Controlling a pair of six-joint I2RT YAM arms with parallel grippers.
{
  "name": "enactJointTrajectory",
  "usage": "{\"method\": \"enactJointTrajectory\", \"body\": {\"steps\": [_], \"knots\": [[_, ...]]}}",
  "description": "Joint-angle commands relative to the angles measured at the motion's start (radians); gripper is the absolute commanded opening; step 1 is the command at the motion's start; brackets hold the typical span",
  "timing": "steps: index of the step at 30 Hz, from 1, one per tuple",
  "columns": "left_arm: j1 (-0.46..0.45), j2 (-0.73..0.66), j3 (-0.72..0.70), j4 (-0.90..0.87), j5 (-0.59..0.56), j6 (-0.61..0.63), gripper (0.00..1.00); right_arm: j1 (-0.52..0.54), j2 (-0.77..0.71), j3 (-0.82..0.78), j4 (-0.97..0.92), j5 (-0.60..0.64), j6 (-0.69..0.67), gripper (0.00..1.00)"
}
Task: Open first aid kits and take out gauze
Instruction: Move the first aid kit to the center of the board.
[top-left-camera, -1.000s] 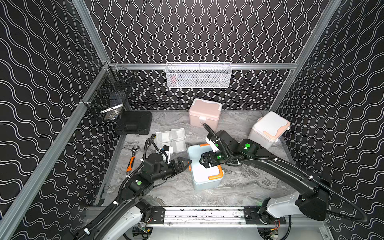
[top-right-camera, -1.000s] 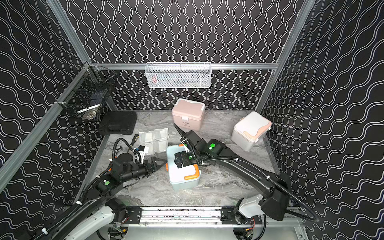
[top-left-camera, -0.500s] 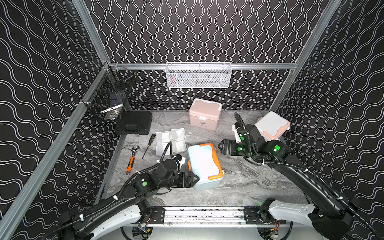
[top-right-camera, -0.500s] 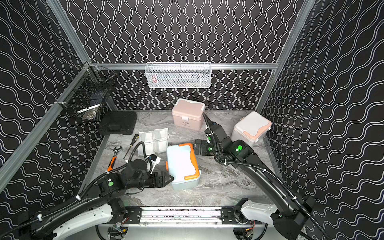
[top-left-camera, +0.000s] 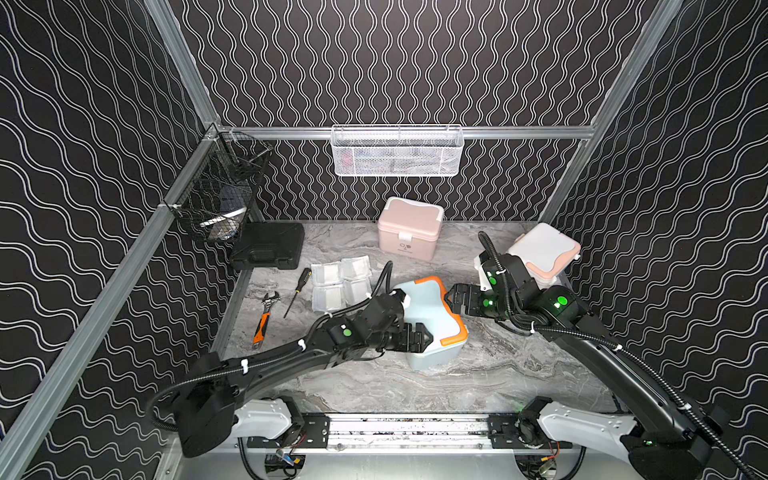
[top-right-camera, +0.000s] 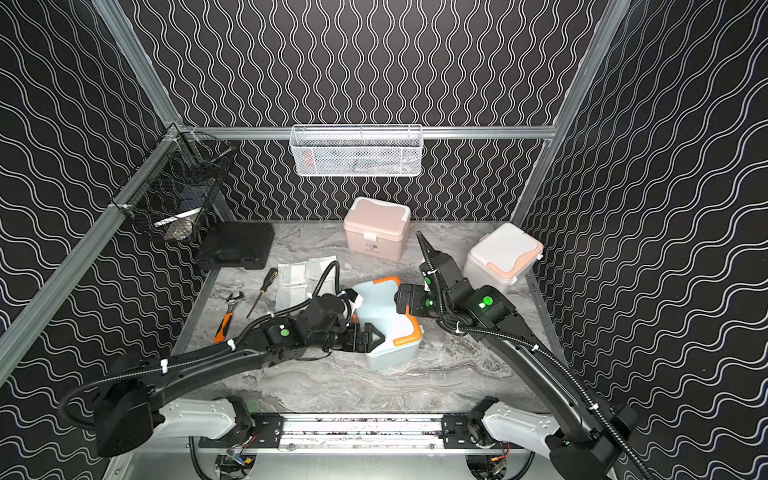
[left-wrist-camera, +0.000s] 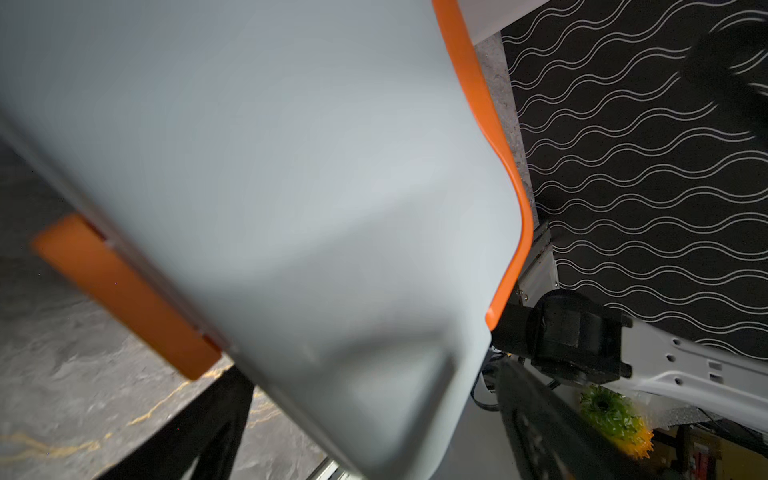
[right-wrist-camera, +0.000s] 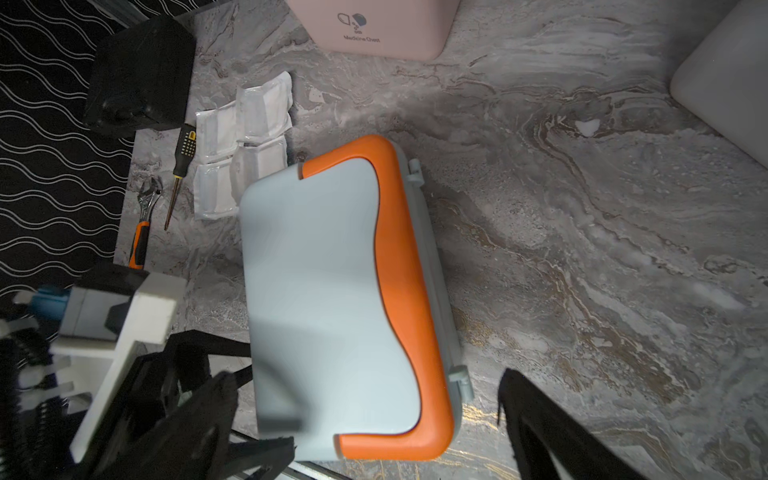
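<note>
Kit (top-left-camera: 428, 303): pale blue-grey plastic case, orange trim, shut, mid-frame.
Left tool (top-left-camera: 420, 337): gaped empty at its lower-left corner.
Right tool (top-left-camera: 451, 300): gaped empty, right side.
Gauze (top-left-camera: 340, 280): white wrapped squares, upper left.

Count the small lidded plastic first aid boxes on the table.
3: a pink box at the back, a white, peach-trimmed box at the right, a blue-grey, orange-trimmed box in the centre. None seems hidden.

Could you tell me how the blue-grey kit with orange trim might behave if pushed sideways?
The blue-grey kit looks like rigid moulded plastic, so it probably keeps its shape. Boxy and standing on the smooth table, it would likely slide, not roll. A push near its lid might tip it.
</note>
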Motion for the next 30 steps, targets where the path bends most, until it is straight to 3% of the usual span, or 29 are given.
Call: {"method": "enactJointTrajectory", "body": {"steps": [1, 17, 23, 30], "knots": [[0.027, 0.078, 0.072, 0.074, 0.034, 0.073, 0.95, -0.017, -0.019, -0.023, -0.045, 0.023, 0.037, 1.00], [0.185, 0.538, 0.571, 0.066, 0.193, 0.145, 0.94, -0.040, -0.077, -0.073, -0.105, 0.029, 0.097, 0.99], [0.221, 0.501, 0.586, 0.056, 0.232, 0.161, 0.96, -0.027, -0.079, -0.170, -0.044, -0.148, 0.127, 0.91], [0.266, 0.274, 0.432, 0.025, 0.160, 0.176, 0.98, 0.124, -0.015, -0.240, 0.064, -0.147, 0.198, 0.90]]}}
